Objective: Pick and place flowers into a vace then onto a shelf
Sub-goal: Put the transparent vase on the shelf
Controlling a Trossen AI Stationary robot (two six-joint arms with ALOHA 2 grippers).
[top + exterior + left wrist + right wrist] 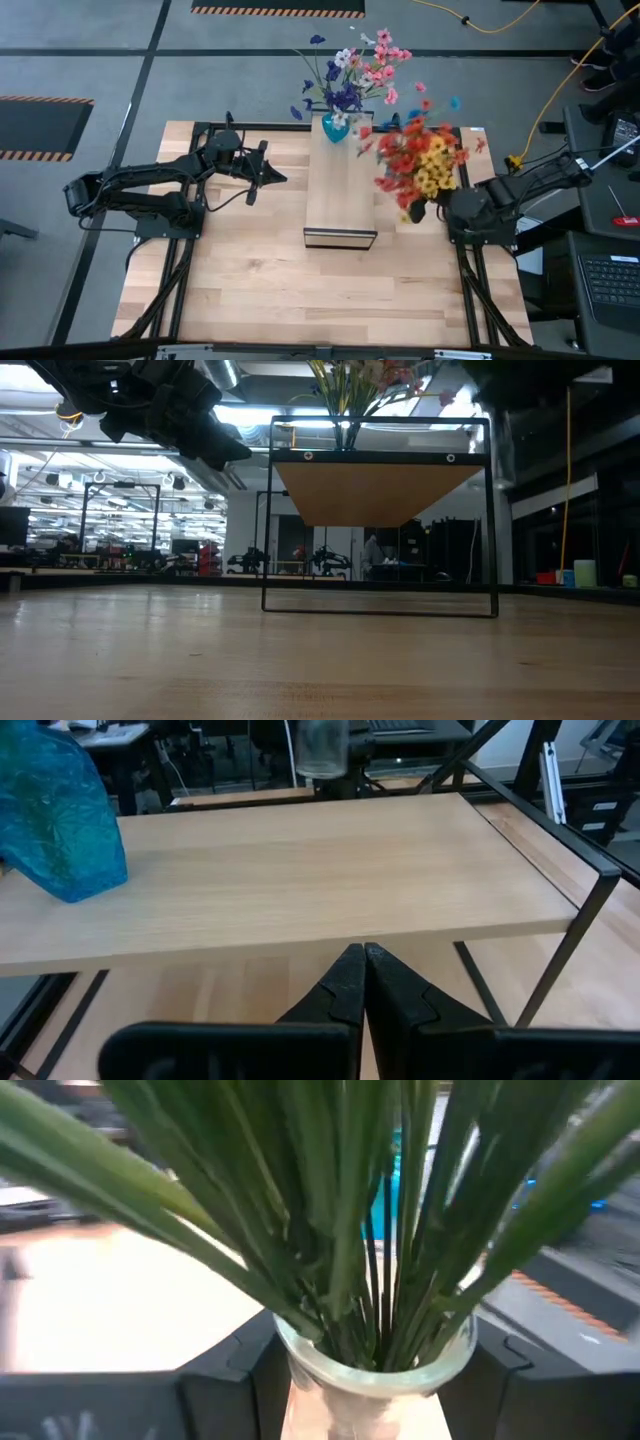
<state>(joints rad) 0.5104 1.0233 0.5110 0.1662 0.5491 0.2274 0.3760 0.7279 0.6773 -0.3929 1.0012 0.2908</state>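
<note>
**Kid:** Flowers! Where are they all?

**Helper:** One bunch, pink and blue and white [352, 68], stands in a blue vase [335, 127] at the far end of the shelf [340, 190]. The other bunch, red and orange and yellow [420, 160], sits in a clear glass vase [372, 1370]. The right gripper [370, 1380] has that glass vase pinched between its two dark fingers, just beside the shelf's right edge and up off the table.

**Kid:** So that bunch is not on the shelf yet?

**Helper:** I don't think so. From above, it hangs over the shelf's right side, and the near half of the plank is bare.

**Kid:** What is the other arm doing?

**Helper:** The left gripper [262, 170] waits near the shelf's left side. Its fingers are pressed together with nothing in them.

**Kid:** What could go wrong?

**Helper:** The bunch is big and heavy on top, so the vase could tip if it lands on the edge. The vase could bump the thin black frame on the way over. Glass is slippery too, so it might slide in the fingers. And the blooms are wide, so they could brush the blue vase's flowers and knock it.
</note>
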